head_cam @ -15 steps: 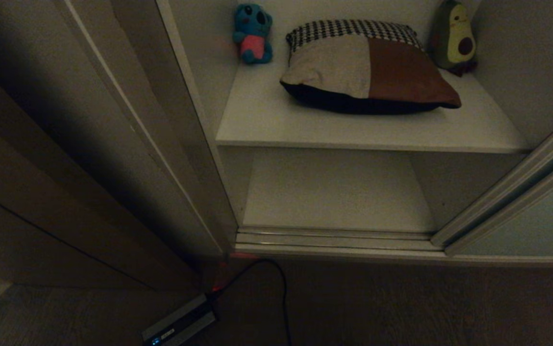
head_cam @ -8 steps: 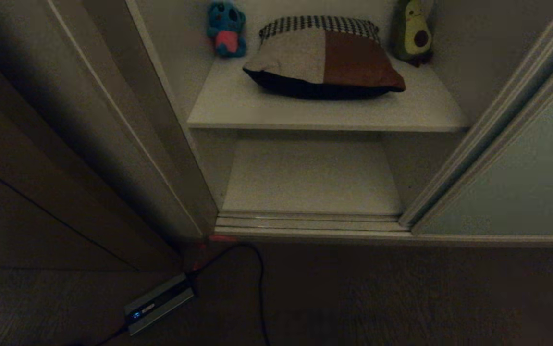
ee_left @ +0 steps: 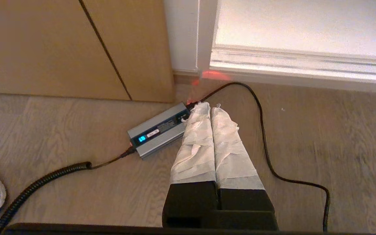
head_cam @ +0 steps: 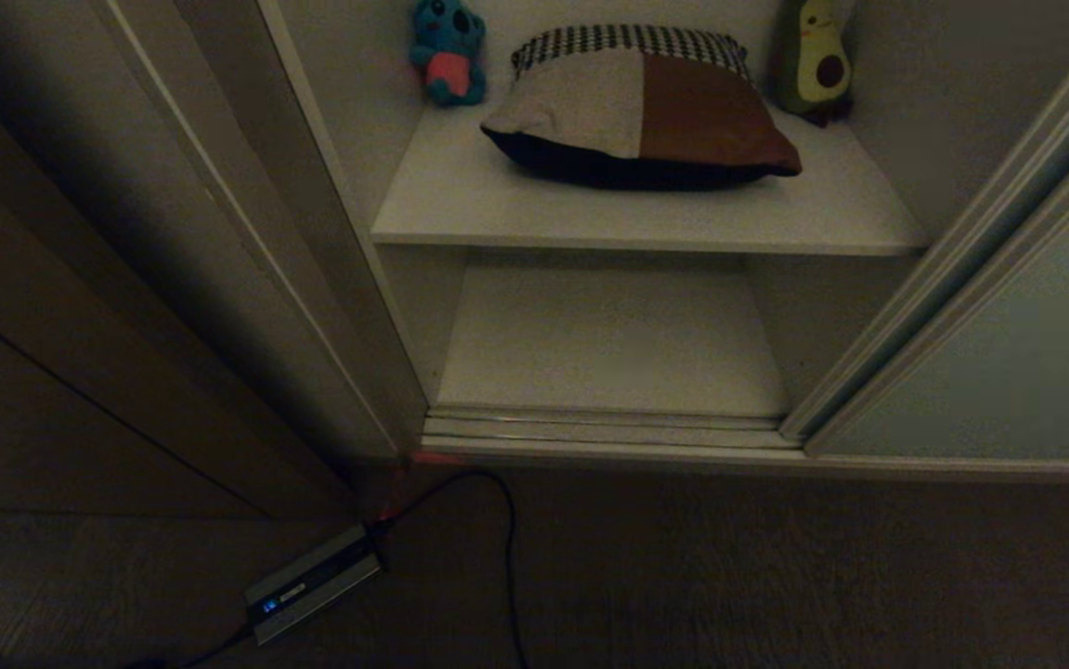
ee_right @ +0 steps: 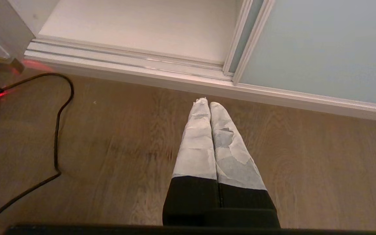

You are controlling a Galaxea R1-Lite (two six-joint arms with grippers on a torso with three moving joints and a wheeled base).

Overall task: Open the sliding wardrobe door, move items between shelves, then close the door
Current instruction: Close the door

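**Camera shifts, wardrobe stands open, both grippers idle above the floor**

Since a second ago the whole head view has slid: the camera has moved, not the things, which keep their places on the shelf.

The sliding wardrobe door [head_cam: 1008,372] sits pushed aside at 3 o'clock, leaving the shelves open. On the upper shelf [head_cam: 645,218] the cushion [head_cam: 641,107] lies at 12 o'clock, with the koala plush [head_cam: 448,51] at its 9 o'clock and the avocado plush [head_cam: 813,60] at its 3 o'clock. The lower shelf [head_cam: 608,339] lies below.

The left gripper [ee_left: 210,106] hangs with its taped fingers pressed together, holding nothing, over the wooden floor [ee_left: 60,130] beside a grey charger box [ee_left: 158,130] and its black cable [ee_left: 263,130]. The right gripper [ee_right: 206,102] is likewise closed and empty, near the floor track [ee_right: 125,60], well apart from the cushion and plushes.
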